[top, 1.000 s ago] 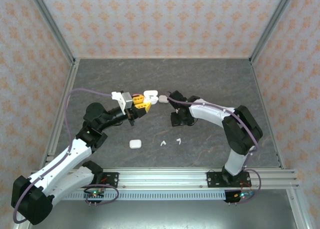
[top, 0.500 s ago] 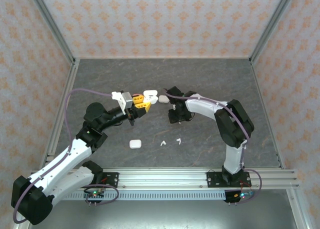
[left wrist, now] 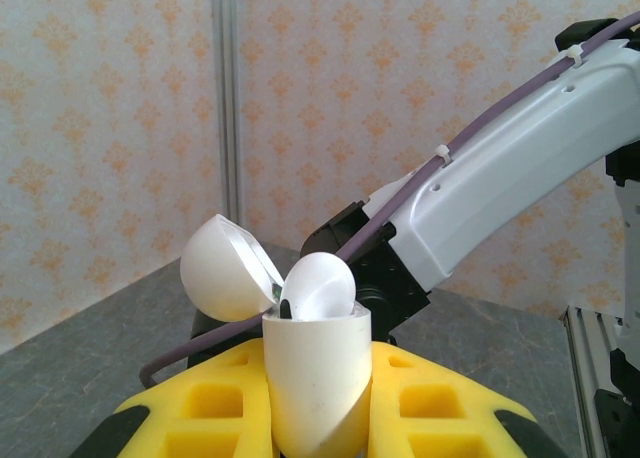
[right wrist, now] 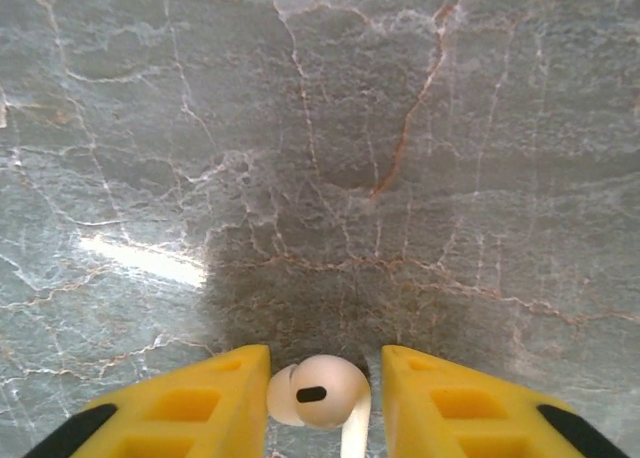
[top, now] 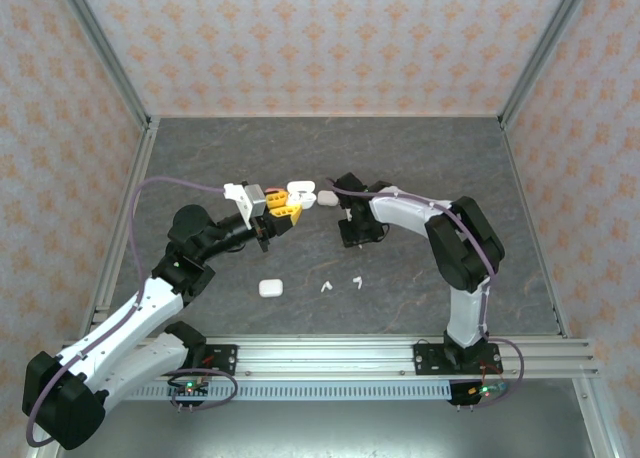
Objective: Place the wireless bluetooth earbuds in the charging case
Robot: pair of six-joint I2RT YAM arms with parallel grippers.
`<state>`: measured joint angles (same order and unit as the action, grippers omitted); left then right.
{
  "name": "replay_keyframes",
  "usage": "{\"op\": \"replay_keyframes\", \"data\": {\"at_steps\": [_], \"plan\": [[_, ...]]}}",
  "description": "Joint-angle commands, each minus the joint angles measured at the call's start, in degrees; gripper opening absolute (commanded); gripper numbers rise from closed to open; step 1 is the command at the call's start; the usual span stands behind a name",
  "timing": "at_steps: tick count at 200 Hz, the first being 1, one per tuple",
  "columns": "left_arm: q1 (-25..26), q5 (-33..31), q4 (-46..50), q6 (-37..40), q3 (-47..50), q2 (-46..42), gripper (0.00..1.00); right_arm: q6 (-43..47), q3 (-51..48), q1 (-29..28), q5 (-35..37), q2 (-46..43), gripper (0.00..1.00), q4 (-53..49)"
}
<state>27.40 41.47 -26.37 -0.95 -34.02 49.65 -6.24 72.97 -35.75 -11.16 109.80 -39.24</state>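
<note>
My left gripper [left wrist: 318, 398] is clamped shut on a white case [left wrist: 315, 353], with its yellow fingers [left wrist: 215, 403] pressed to either side. The lid [left wrist: 225, 270] stands tipped open to one side. A seated earbud [left wrist: 318, 281] pokes its round head out of the top. Beyond the case reaches my right arm [left wrist: 500, 178]. My right gripper [right wrist: 325, 363] points down at the table [right wrist: 320, 128] with a second earbud [right wrist: 320, 393] between its tips. It touches one tip and a sliver of gap shows at the other, so I cannot tell whether I am gripping it. Nearer my bases lie a closed case [top: 270, 288] and two loose earbuds [top: 325, 286] [top: 357, 281], well apart from both grippers.
</note>
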Motion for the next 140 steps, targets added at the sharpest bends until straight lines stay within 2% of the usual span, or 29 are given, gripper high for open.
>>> {"op": "replay_keyframes", "data": {"at_steps": [1, 51, 93, 140], "plan": [[0.2, -0.7, -0.9, 1.2, -0.5, -0.9, 0.0, 0.5, 1.2, -0.2, -1.0, 1.6, 0.28, 0.6], [0.3, -1.3, -1.3, 0.6, 0.0, -0.8, 0.0, -0.3, -0.9, -0.2, 0.7, -4.3, 0.25, 2.0], [0.3, -3.0, -6.3, -2.6, 1.2, 0.6, 0.0, -3.4, -5.8, -0.2, 1.3, -18.2, 0.24, 7.3], [0.6, -4.3, -12.9, -6.6, 1.7, 5.4, 0.0, -7.8, -10.9, -0.5, -2.8, -35.8, 0.24, 18.3]]}}
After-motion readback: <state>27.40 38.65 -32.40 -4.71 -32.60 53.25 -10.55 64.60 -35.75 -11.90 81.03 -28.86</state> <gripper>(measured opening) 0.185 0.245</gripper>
